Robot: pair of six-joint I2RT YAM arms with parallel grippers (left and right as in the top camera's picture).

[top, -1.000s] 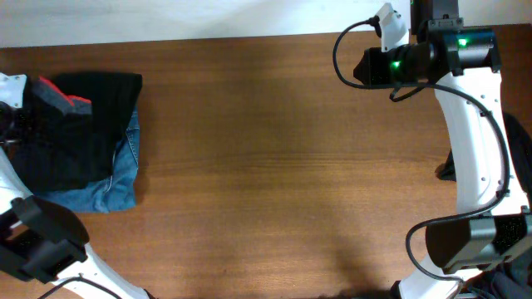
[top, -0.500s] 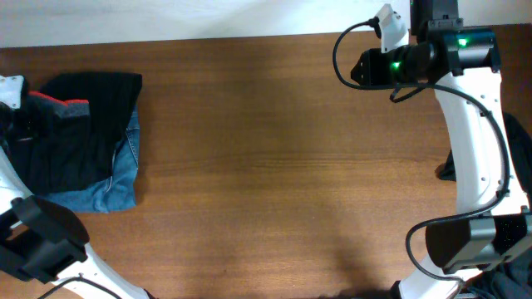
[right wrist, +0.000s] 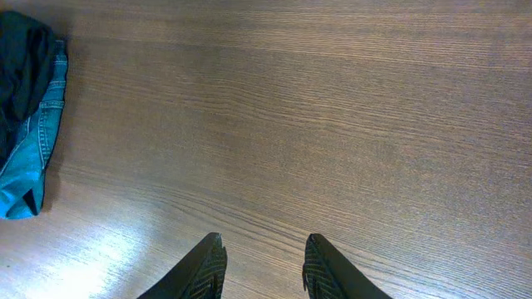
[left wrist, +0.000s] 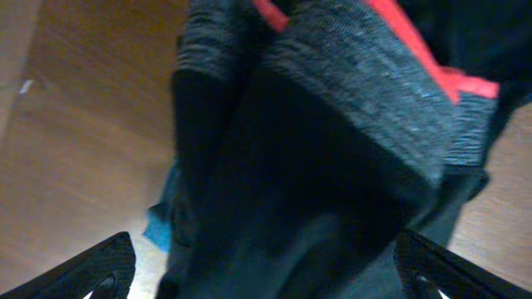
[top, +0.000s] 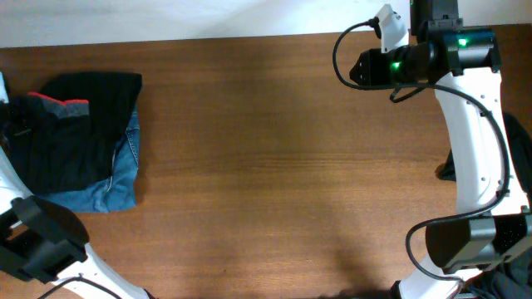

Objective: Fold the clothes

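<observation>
The clothes (top: 79,124) lie in a black pile at the table's far left, the leggings' grey-speckled, coral-edged waistband (top: 62,104) on top at the back. In the left wrist view the waistband (left wrist: 374,91) fills the upper frame and black cloth hangs below it. My left gripper (left wrist: 266,278) is wide open, its fingertips (left wrist: 108,266) apart at the frame's bottom corners and gripping nothing. In the overhead view it sits at the pile's left edge (top: 17,123). My right gripper (top: 362,68) hovers over bare wood at the back right, partly open (right wrist: 264,253) and empty.
Blue jeans (top: 112,187) lie under the black pile and stick out at its front and right; they also show in the right wrist view (right wrist: 33,141). The wooden table (top: 274,166) stretches between the two arms. The right arm's white links run down the right edge.
The left gripper opened and let go of the waistband, which dropped back onto the pile; the gripper drew left. The right gripper's jaws parted a little.
</observation>
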